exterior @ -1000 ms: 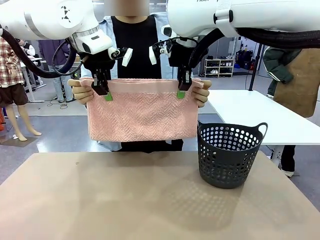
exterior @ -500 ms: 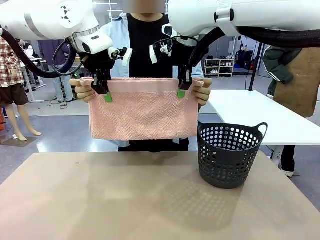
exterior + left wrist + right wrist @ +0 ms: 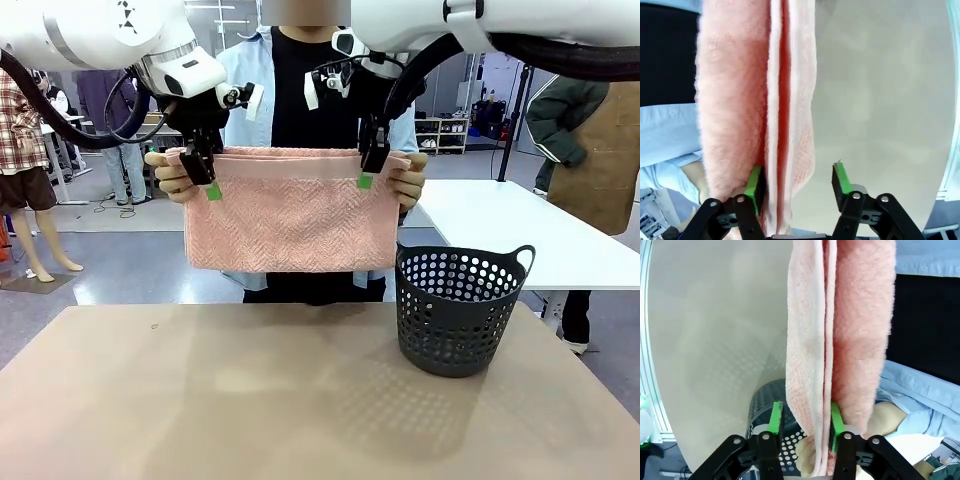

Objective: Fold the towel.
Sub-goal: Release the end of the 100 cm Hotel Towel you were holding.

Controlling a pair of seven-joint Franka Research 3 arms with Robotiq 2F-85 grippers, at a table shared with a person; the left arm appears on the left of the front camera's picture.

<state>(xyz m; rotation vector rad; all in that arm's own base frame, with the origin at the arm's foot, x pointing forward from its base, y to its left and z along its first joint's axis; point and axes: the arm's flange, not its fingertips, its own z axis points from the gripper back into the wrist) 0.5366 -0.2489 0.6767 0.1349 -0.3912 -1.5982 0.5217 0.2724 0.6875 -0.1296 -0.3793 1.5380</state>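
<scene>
The towel (image 3: 290, 215) is held up in the air above the far edge of the bench (image 3: 200, 400), in the upper middle of the front view. It is already doubled over along its top edge. Its upper corners are pinched by the person's hands, one at frame left (image 3: 168, 175) and one at frame right (image 3: 408, 182). The dark perforated basket (image 3: 460, 310) stands on the bench to the lower right, below the towel's corner and apart from it.

The left gripper (image 3: 797, 181) is spread wide. The towel's nearer layers hang between its fingers, close against one green pad and clear of the other, so nothing is held. The right gripper (image 3: 805, 419) is set about as wide around the nearer layers. The cloth there looks unsqueezed, so it is judged no longer clamped.

The towel is judged light, soft and limp. It will sag and swing once freed, and its terry pile should give the pads good friction. Hold is best taken on the doubled top edge, just inside each of the person's hands. All hanging layers should be gathered between the pads so that no layer drops away.
</scene>
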